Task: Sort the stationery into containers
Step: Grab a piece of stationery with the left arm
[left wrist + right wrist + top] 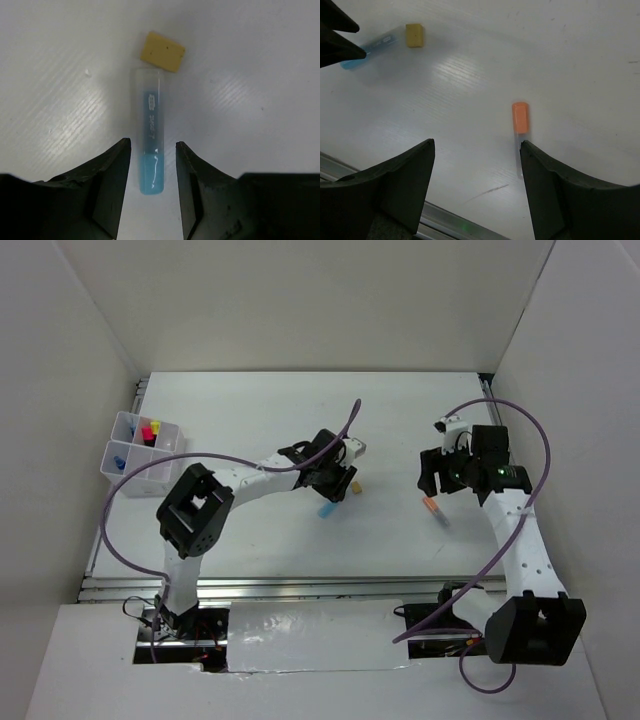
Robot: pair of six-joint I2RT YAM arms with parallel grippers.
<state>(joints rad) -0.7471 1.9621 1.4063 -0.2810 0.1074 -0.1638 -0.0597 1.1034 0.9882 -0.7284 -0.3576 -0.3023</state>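
Where the organizer box [116,452] sits upper left, pink and yellow caps [148,430] show inside. Wrist views alone reveal left gripper [153,144] and right gripper [476,144] spread.

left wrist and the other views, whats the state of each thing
left gripper: open, straddling the blue-capped tube
blue-capped tube: lying flat, cap on, not gripped
yellow block: lying flat at the tube's far end
orange-capped tube: lying flat, cap on, not gripped
right gripper: open, empty
organizer box: open-topped, some compartments filled
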